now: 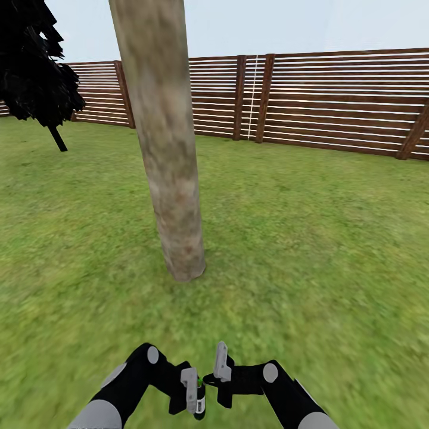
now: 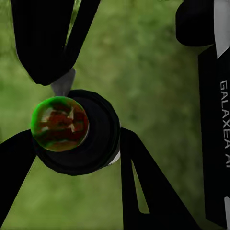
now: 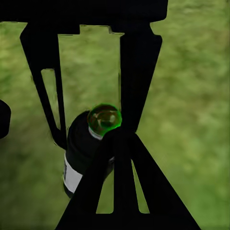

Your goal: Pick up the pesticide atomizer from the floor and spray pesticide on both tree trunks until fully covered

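Left gripper (image 1: 192,390) clamps atomizer (image 2: 76,132).

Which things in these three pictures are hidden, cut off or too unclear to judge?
- Tree trunk: its top and foliage are cut off by the head view's upper edge.
- Pesticide atomizer: in the head view it is small, half hidden behind the left gripper.
- Atomizer label: blurred in the right wrist view, unreadable.
- Right gripper: whether it touches the atomizer cannot be told.

Head view was aimed forward and down at trunk (image 1: 170,149); both wrist views were held close above atomizer (image 2: 76,132) and grass (image 3: 191,120).
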`<state>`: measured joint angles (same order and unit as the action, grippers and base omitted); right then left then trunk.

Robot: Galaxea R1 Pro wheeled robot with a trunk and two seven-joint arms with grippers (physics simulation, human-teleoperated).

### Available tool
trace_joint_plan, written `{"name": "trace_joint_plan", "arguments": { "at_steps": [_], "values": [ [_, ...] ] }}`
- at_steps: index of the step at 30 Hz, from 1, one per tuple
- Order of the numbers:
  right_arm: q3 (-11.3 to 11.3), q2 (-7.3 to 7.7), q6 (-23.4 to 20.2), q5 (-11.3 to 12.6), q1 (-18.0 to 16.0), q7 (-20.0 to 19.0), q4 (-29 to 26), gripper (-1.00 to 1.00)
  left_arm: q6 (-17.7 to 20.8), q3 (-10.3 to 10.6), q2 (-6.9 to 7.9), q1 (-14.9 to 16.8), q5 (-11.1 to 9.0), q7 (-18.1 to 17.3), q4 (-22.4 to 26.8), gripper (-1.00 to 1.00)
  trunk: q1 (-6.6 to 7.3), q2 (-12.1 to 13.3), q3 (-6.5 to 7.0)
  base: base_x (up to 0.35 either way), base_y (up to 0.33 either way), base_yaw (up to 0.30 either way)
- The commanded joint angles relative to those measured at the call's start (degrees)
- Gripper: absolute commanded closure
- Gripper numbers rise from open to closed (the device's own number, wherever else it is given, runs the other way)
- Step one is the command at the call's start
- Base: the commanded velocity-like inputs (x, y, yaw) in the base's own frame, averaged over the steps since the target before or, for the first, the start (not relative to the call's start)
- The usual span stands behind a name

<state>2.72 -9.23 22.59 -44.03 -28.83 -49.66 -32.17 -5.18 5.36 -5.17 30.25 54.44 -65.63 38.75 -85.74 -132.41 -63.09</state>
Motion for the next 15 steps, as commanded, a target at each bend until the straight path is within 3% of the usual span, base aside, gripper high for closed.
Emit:
{"name": "trace_joint_plan", "arguments": {
  "at_steps": [1,5,12,15],
  "values": [
    [0.00,0.00,0.00,0.00,0.00,0.00,0.00,1.00,0.00,0.00,-0.01,0.08,-0.45,-0.03,-0.01,1.00,0.00,0.00,0.00,0.000,0.000,0.000],
    [0.00,0.00,0.00,0.00,0.00,0.00,0.00,1.00,-0.09,0.01,0.03,0.16,-2.93,-0.03,-0.05,1.00,0.00,0.00,0.00,0.000,0.000,0.000],
    [0.00,0.00,0.00,0.00,0.00,0.00,-0.01,1.00,-0.09,0.08,0.32,0.16,-2.85,0.03,-0.47,1.00,0.00,0.00,0.00,0.000,0.000,0.000],
    [0.00,0.00,0.00,0.00,0.00,0.00,-0.01,1.00,-0.04,0.09,1.22,0.16,-2.29,0.26,-0.88,1.00,0.00,0.00,0.00,0.000,0.000,0.000]
  ]
}}
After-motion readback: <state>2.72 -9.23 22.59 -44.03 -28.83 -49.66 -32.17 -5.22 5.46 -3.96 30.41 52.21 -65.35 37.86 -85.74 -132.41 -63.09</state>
